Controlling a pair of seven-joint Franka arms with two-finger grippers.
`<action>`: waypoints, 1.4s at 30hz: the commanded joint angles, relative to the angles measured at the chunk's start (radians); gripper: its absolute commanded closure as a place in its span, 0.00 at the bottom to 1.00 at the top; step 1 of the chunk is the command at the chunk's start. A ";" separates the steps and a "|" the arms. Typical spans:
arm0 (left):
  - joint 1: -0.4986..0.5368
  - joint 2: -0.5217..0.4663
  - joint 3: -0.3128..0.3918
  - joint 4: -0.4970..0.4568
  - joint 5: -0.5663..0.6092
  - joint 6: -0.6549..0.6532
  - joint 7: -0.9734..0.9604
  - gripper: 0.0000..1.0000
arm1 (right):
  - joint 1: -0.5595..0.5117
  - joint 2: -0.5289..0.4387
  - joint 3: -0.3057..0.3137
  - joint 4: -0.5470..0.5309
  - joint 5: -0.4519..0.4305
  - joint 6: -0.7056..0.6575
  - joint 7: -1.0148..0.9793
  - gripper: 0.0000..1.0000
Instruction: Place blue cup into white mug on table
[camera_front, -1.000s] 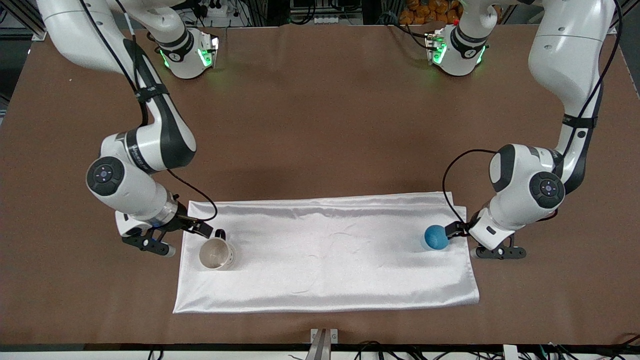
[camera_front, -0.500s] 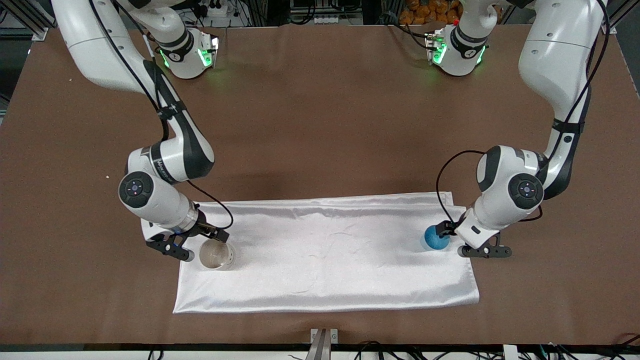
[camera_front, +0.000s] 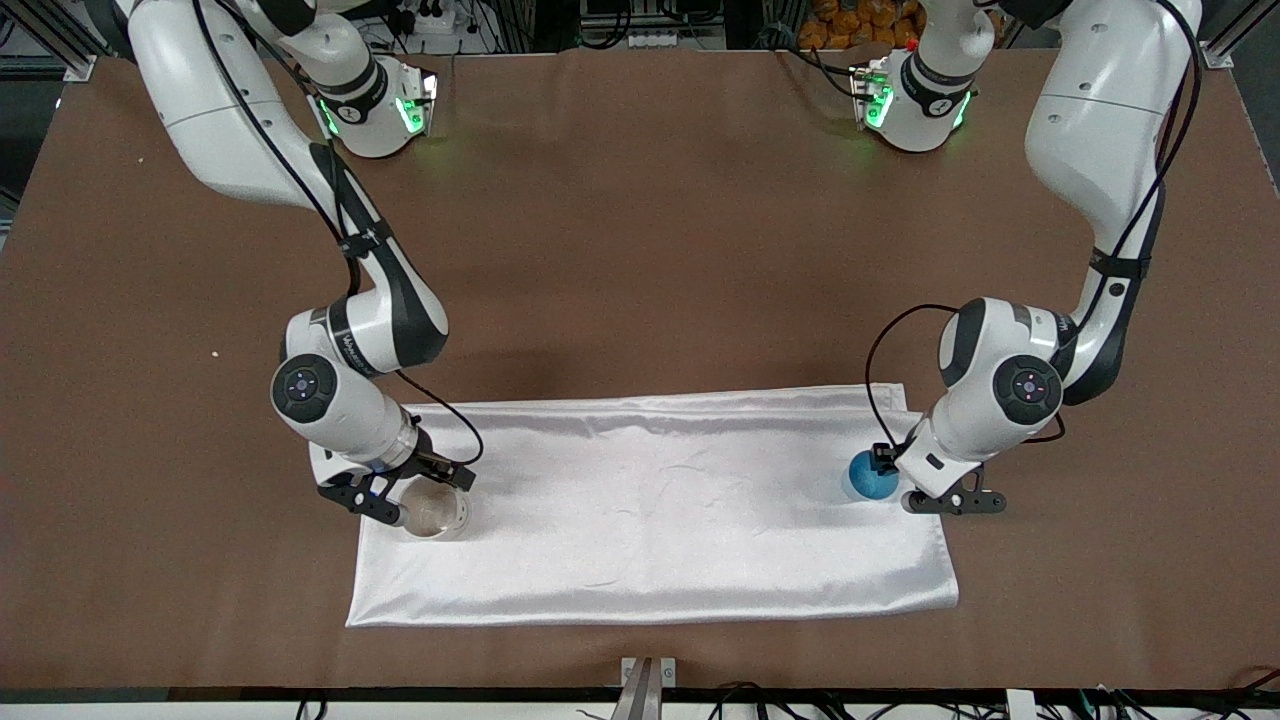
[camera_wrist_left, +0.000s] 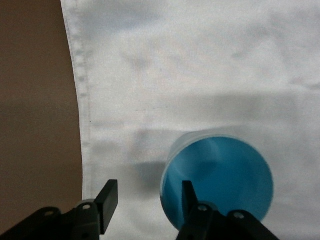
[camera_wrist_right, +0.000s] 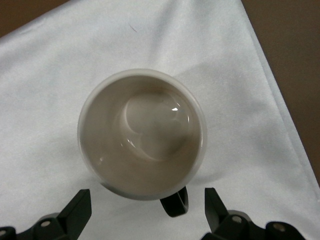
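Your left gripper (camera_wrist_left: 147, 200) is straddling the blue cup's (camera_front: 868, 478) rim, one finger inside, one outside, jaws parted, no grip yet; cup's lower right in front view, on the white cloth (camera_front: 650, 510). Right gripper (camera_wrist_right: 145, 210) is hovering wide open over the white mug (camera_front: 432, 512), lower left.

A robotics lab: two table-mounted arms (camera_front: 340, 330), cables (camera_front: 760, 690).

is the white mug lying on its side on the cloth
No, the white mug stands upright on the white cloth, its open mouth facing up.
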 joint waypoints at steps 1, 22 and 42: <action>-0.003 0.013 0.001 0.010 0.030 0.011 -0.031 0.60 | 0.006 0.036 -0.001 0.035 -0.012 0.013 0.024 0.00; 0.000 -0.001 0.001 0.010 0.032 0.011 -0.028 1.00 | -0.012 0.092 -0.002 0.070 -0.009 0.066 0.191 0.27; -0.002 -0.097 -0.002 0.019 0.032 -0.035 -0.020 1.00 | -0.001 0.082 -0.002 0.070 -0.077 0.063 0.137 1.00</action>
